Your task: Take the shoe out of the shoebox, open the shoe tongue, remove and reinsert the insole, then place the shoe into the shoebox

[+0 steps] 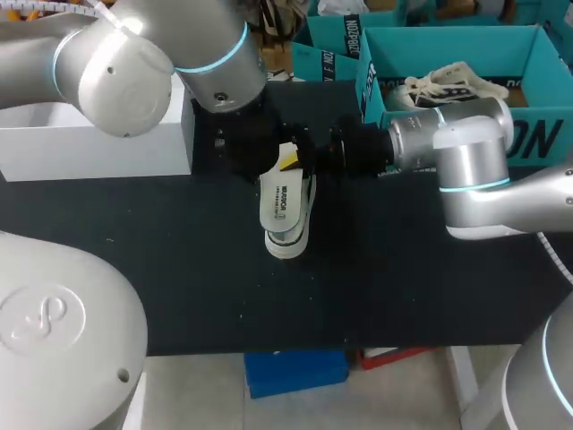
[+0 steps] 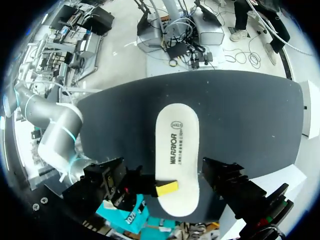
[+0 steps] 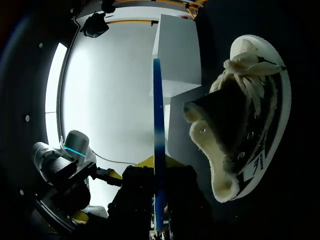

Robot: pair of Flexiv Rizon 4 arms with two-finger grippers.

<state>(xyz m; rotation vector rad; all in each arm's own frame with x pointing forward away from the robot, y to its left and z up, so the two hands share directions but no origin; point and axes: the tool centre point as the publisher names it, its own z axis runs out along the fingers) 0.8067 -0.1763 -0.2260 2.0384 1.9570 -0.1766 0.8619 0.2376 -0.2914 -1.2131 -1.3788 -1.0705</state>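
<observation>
The white insole point(image 1: 280, 202) hangs lengthwise over the black-and-white sneaker point(image 1: 288, 242), which lies on the black table mat. My right gripper point(image 1: 291, 161) is shut on the insole's far end. In the right wrist view the insole point(image 3: 158, 130) shows edge-on with a blue underside between the yellow tips of my right gripper point(image 3: 156, 167), and the sneaker point(image 3: 245, 125) lies beside it with its mouth wide. My left gripper point(image 2: 164, 169) stands wide open straddling the insole point(image 2: 176, 145), with its fingers apart from it. A yellow tip of my right gripper point(image 2: 166, 188) presses on the insole there.
The teal shoebox point(image 1: 448, 45) stands at the back right with a second sneaker point(image 1: 452, 85) inside. A white box point(image 1: 89, 148) sits at the back left, close behind my left arm. The black mat point(image 1: 179, 269) spreads in front of the shoe.
</observation>
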